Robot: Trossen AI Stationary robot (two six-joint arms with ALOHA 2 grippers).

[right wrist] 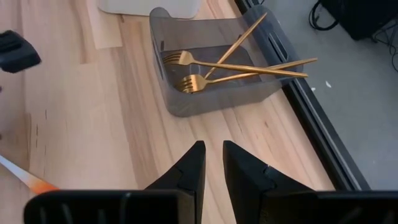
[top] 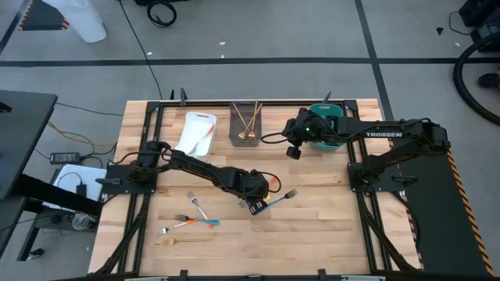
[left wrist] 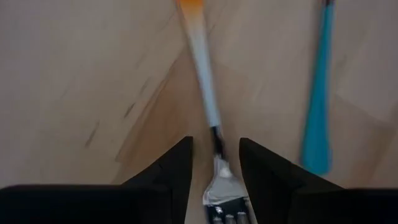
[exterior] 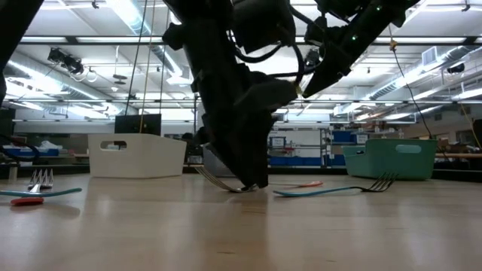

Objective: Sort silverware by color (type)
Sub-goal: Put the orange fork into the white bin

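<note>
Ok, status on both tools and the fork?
Left tool down mid-table, fingers open astride the orange-tipped fork, not closed yet. Right tool empty, waiting above the table near the grey bin. Blue fork alongside, close.

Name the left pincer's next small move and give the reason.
Probably close. The left pincer is down at the table with its open fingers either side of the orange-tipped fork's neck, not visibly clamped. The right pincer waits near the grey bin.
</note>
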